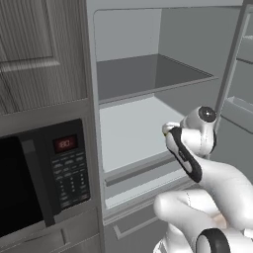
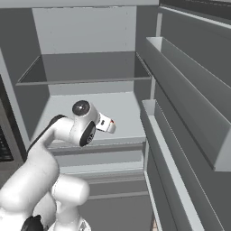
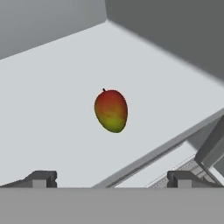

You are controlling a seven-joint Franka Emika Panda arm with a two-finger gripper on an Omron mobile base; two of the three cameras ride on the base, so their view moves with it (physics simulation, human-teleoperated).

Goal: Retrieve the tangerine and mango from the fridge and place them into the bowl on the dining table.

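The end effector (image 3: 111,178), fingers spread wide and empty, is facing the mango (image 3: 111,111) at frame centre on the fridge (image 1: 129,131) shelf; descending squarely should straddle its narrow width.

1. Flat, even rendered light all around me; no glare and no hot spots on the fridge (image 1: 148,74) walls.
2. The lower shelf (image 1: 131,131) reads bright and pale, while the compartment above it sits in dull grey shade.
3. Through my hand camera the mango (image 3: 111,110) looks crisp, its red-to-green skin softly graded, with no clear shadow under it.
4. The microwave (image 1: 34,178) door is dark, its display slightly fuzzy.
5. Edges are jagged and low-resolution; straight lines stay straight.
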